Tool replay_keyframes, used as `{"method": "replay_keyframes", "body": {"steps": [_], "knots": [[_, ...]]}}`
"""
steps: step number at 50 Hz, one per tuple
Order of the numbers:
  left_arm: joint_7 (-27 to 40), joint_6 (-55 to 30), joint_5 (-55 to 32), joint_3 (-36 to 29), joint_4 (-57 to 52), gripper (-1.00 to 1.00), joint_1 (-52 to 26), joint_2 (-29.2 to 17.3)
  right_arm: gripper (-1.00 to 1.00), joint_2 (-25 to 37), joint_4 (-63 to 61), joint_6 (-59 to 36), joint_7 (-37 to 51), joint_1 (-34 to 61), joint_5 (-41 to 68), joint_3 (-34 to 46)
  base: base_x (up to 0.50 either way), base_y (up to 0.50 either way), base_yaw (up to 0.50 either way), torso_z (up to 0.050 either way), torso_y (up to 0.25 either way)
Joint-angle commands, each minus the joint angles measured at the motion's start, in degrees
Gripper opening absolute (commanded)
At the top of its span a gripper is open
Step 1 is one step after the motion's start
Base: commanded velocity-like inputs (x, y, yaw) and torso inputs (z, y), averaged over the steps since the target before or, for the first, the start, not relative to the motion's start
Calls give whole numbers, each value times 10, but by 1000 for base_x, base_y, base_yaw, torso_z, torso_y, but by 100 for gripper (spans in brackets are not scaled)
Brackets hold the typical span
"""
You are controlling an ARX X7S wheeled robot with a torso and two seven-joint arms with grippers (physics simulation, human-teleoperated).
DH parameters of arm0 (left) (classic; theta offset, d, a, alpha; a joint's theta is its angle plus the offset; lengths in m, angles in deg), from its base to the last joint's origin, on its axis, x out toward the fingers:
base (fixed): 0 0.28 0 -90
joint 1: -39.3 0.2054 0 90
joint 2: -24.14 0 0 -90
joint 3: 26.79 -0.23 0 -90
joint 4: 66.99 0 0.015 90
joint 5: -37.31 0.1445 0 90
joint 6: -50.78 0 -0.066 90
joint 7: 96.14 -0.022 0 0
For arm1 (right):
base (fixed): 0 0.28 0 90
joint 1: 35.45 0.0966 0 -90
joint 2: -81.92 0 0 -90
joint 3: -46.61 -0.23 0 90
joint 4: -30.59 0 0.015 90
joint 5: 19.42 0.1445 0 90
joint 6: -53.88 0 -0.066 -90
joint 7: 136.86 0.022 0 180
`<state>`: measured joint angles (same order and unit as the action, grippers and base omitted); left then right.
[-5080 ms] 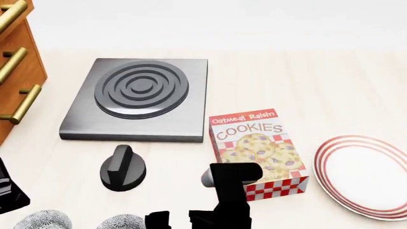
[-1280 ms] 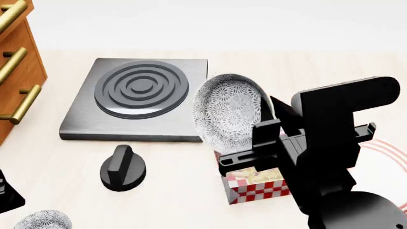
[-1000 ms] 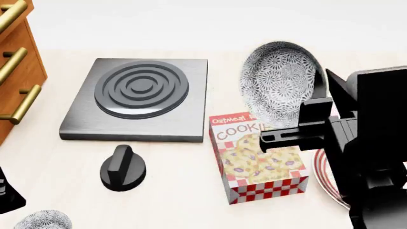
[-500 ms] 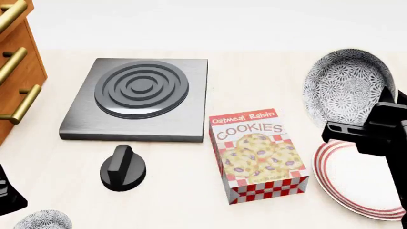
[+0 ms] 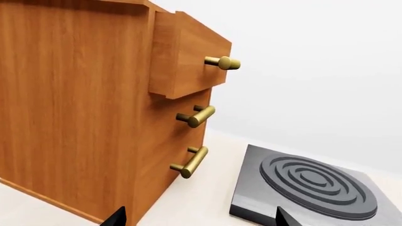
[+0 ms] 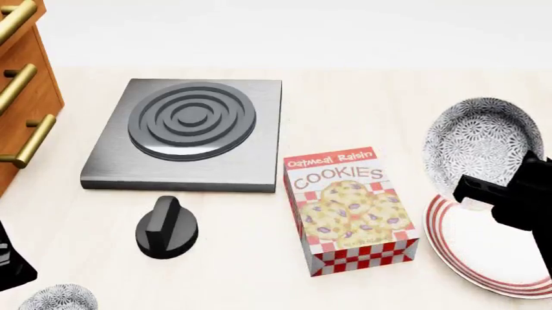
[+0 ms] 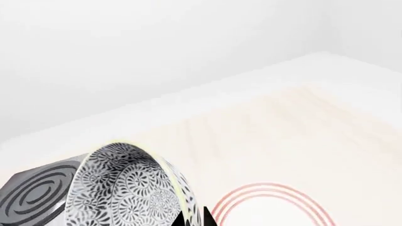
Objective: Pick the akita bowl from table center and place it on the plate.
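Note:
The akita bowl (image 6: pixel 479 147) hangs tilted on its side above the far edge of the red-ringed plate (image 6: pixel 483 258), its speckled inside facing the head camera. My right gripper (image 6: pixel 474 188) is shut on its lower rim. In the right wrist view the two black fingertips (image 7: pixel 207 217) pinch the bowl's wall (image 7: pixel 125 188), with the plate (image 7: pixel 270 209) just beyond. A second identical bowl (image 6: pixel 56 298) sits at the table's front left. My left gripper (image 5: pixel 199 221) is open with nothing between its fingers, near the wooden drawer unit (image 5: pixel 94 108).
A cookies box (image 6: pixel 352 208) stands just left of the plate. A grey hotplate (image 6: pixel 185 132) lies at the back left with a black knob (image 6: pixel 167 227) in front of it. The drawer unit (image 6: pixel 22 84) with brass handles fills the left edge.
The right gripper lifted the bowl from the front of the table, carried it rightward over the cookies box, and has now lowered it a little over the plate. The left arm stayed put.

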<state>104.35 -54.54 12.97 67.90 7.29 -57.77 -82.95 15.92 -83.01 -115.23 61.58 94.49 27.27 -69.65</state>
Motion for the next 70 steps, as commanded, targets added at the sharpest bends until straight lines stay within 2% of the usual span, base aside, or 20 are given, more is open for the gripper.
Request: {"method": "replay_keyframes", "body": {"steps": [1, 2, 10, 15, 20, 24, 34, 36, 47, 70], "knots": [[1, 1, -1, -4, -2, 100, 0, 0, -100, -26, 63, -90, 28, 53, 57, -80, 0, 0, 0, 0, 0], [2, 1, -2, -4, 1, 100, -1, 0, -100, -39, 93, -105, 54, 75, 68, -116, 0, 0, 0, 0, 0], [-1, 9, -7, 1, 3, 100, -2, 0, -100, -40, 215, -106, 160, 132, 122, -187, 0, 0, 0, 0, 0], [-1, 10, -6, -2, 6, 100, -2, 0, -100, -30, 244, -103, 203, 149, 145, -192, 0, 0, 0, 0, 0], [-1, 12, -8, -1, 8, 100, -1, 0, -100, -22, 318, -106, 325, 168, 249, -214, 0, 0, 0, 0, 0], [0, 12, -8, -2, 6, 100, 0, 0, -100, -16, 370, -102, 383, 181, 301, -216, 0, 0, 0, 0, 2], [-3, 38, 15, -11, -1, 100, 8, -7, -100, -9, 404, -80, 413, 183, 327, -216, 0, 0, 0, 0, -61], [-3, 31, -10, 1, 1, 100, 7, -1, -100, -7, 404, -79, 415, 184, 330, -213, 0, 0, 0, 2, -250], [-2, 46, -2, 2, -4, 100, 12, -5, -100, 5, 405, -61, 417, 184, 329, -197, 0, 0, 0, 0, -13], [5, 28, -21, 6, -7, 100, 6, -10, -100, 27, 418, -24, 397, 166, 325, -186, 0, 0, 0, 3, -112]]}}
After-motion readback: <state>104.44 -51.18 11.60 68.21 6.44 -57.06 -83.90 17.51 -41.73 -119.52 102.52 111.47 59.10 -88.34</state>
